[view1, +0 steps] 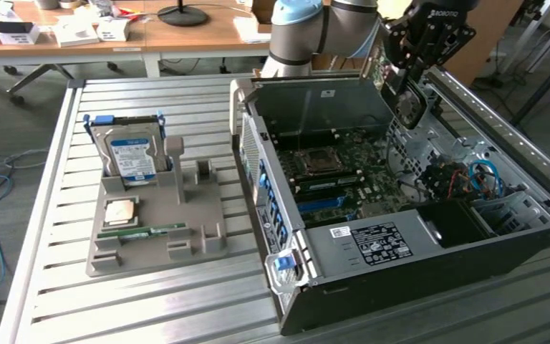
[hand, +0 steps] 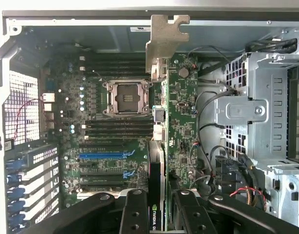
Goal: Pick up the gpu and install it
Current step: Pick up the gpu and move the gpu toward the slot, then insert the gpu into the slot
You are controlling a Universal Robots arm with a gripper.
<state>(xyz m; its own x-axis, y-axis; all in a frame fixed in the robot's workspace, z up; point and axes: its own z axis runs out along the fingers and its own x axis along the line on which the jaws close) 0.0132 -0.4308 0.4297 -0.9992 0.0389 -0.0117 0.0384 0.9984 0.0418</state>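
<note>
The robot's silver-grey tubular metal arm (view1: 292, 56) carries rounded light-blue plastic joint caps (view1: 299, 11) and dark grey joint housings (view1: 354, 8). Its black two-finger gripper (view1: 411, 75) bears white "ROBOTIQ" lettering (view1: 443, 13) on its body. In the wrist view, the gripper (hand: 161, 207) shows glossy black finger links (hand: 135, 214) with round pivot holes.

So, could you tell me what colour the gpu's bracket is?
The gpu's bracket is silvery grey metal, clearest in the wrist view.

Illumination was even and diffuse. The table (view1: 160, 301) slats showed mild glare. The case (view1: 399, 304) interior lay in soft shadow. The gpu (hand: 157, 165) bracket reflected brightly; the vent mesh (hand: 20, 107) was overexposed.
</note>
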